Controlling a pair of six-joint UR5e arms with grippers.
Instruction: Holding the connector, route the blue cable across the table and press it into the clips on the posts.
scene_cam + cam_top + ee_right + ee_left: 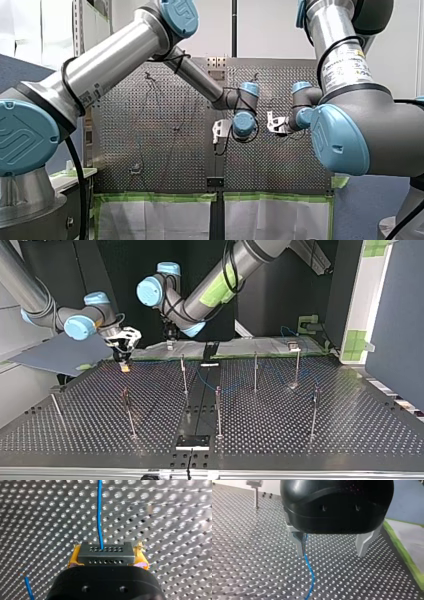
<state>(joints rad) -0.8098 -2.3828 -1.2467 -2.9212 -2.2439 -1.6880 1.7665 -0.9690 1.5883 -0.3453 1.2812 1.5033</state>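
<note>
In the right wrist view my right gripper is shut on a dark connector, its yellow pads on both sides. The blue cable leaves the connector and runs ahead over the perforated table. In the left wrist view my left gripper stands open just above the table, and the blue cable passes right beside one metal finger. In the top view my right gripper hangs low at the back left, with my left gripper behind the middle.
Several thin posts with clips stand on the perforated table, among them one post near the middle and another post at the top view's right. A small black plate lies at the near edge. Green tape borders the table.
</note>
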